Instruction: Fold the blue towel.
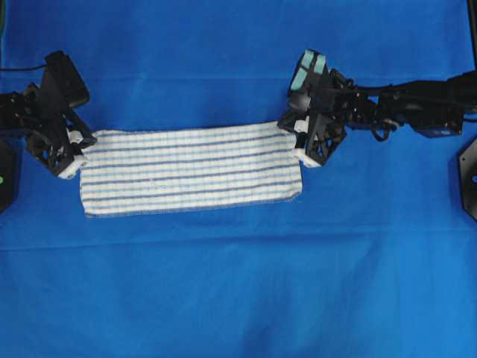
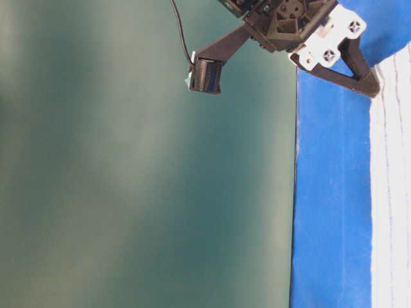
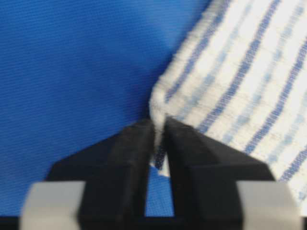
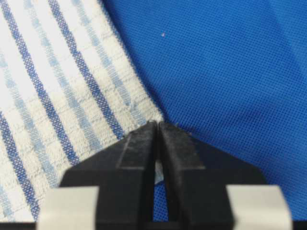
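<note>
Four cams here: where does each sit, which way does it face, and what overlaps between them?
Overhead: above the table, facing straight down; sees the whole towel on the blue sheet, the left hand and the right hand at its far corners.
Table-level: low at the table edge, image turned sideways; mostly green backdrop, one hand and a strip of towel.
Left wrist: behind the left hand, looking along its fingers, shut on a towel corner.
Right wrist: same for the right hand.
Shared: all four show the towel.
</note>
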{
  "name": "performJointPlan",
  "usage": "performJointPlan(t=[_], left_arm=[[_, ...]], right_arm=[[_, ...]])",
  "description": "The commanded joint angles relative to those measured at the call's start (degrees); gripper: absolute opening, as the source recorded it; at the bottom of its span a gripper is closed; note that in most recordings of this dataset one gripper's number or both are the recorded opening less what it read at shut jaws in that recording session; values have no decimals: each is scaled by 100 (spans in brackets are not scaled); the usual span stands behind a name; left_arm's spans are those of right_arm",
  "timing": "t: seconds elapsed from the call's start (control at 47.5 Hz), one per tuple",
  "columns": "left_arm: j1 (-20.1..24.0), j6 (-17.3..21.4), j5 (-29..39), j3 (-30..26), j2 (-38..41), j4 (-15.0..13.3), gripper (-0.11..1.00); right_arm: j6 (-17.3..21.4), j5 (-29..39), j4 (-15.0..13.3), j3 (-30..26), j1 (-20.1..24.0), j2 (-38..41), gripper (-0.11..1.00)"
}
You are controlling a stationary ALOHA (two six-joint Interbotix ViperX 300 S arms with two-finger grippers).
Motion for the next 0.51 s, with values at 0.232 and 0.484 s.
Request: performJointPlan(t=[0.232, 0.484], left_arm=[[-70, -9, 123, -105, -79, 9, 2], [-70, -70, 888, -308, -817, 9, 2]], right_arm=[[9, 44, -26, -62, 35, -167, 2], [53, 281, -26, -79, 44, -747, 2]])
